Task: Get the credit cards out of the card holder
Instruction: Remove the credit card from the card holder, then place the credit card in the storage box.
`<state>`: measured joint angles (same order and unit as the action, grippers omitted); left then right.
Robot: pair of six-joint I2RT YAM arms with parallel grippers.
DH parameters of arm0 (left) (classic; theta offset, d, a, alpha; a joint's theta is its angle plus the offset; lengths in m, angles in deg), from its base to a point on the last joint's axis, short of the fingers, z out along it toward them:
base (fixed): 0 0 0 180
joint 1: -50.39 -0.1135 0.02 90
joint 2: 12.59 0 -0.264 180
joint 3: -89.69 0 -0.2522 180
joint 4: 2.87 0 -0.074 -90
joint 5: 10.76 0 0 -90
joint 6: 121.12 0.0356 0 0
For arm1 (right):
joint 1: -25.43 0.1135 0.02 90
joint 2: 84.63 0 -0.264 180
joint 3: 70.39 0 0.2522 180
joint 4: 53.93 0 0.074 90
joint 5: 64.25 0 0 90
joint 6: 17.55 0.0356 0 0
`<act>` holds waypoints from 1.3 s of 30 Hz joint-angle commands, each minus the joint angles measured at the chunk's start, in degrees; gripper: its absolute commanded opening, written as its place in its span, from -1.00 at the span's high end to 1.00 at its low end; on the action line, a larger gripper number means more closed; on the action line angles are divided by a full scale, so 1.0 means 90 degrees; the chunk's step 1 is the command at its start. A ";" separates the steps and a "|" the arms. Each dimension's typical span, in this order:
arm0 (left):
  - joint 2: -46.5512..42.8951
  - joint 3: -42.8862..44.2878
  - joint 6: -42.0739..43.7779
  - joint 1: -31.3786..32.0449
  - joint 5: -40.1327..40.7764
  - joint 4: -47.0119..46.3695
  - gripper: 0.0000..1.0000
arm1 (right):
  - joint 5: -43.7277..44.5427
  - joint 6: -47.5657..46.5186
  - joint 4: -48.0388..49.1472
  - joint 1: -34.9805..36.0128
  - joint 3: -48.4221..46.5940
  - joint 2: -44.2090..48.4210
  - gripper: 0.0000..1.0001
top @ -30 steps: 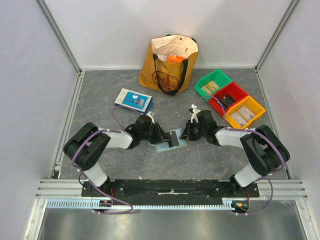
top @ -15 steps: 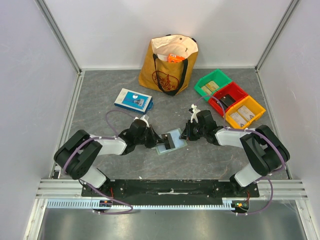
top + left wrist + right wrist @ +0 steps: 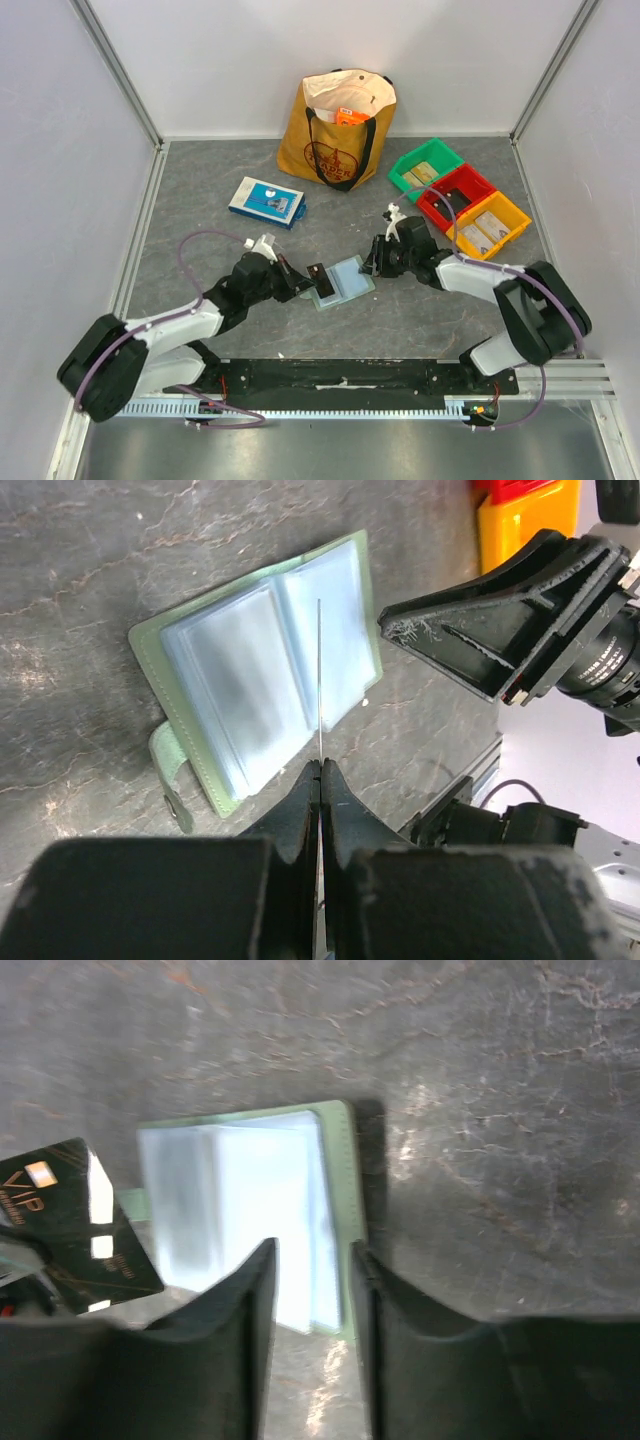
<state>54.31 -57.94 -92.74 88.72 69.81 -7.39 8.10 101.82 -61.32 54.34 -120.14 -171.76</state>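
Top external view: the holder lies open, pockets up, on the grey table at centre frame, between the two grippers. The left gripper, reaching in from lower left, is clamped on a black card at the holder's left edge. The right gripper sits at the holder's right edge. Left wrist view: the fingers pinch the card, seen edge-on as a thin line over the holder's middle fold. Right wrist view: the jaws stand partly apart with nothing between them, over the holder's right part; contact cannot be told. The card, face showing, is at frame left, outside the pockets. A tan bag, a blue-and-white box, a green bin, a red bin and a yellow bin occupy the upper half of the top view.
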 commanded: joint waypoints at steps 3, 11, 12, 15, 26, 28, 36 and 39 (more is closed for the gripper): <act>-0.1161 -0.0047 -0.0116 -0.0010 0.0647 0.0147 0.96 | -0.0050 0.0759 0.0306 0.0030 0.0023 0.1456 -0.25; -0.1827 -0.0105 -0.0447 -0.0001 0.0667 -0.0701 0.96 | -0.0393 0.2165 0.2074 0.0518 0.0687 0.2328 -0.69; -0.1885 -0.0153 -0.0535 -0.0010 0.0648 -0.0877 0.96 | -0.0363 0.2302 0.2307 0.0615 0.0765 0.2357 -0.70; -0.2002 -0.0271 -0.0759 -0.0001 0.0657 -0.1404 0.96 | -0.0237 0.2635 0.2825 0.0889 0.0941 0.2328 -0.70; -0.2032 -0.0359 -0.1014 -0.0001 0.0550 -0.2138 0.96 | -0.0363 0.3114 0.4555 0.1319 0.1176 0.1986 -0.38; -0.1993 -0.0369 -0.1033 -0.0001 0.0492 -0.2206 0.96 | -0.0363 0.3124 0.4692 0.1319 0.1176 0.1967 -0.29; -0.1866 -0.0408 -0.1092 0.0009 0.0286 -0.2461 0.97 | -0.0237 0.3134 0.4858 0.1319 0.1157 0.1849 0.52; -0.1856 -0.0408 -0.1063 -0.0001 0.0208 -0.2461 0.96 | -0.0139 0.3105 0.4859 0.1310 0.1205 0.1898 0.83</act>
<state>37.24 -61.30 -101.03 88.72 73.52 -26.29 5.66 129.99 -21.74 65.90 -109.67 -154.98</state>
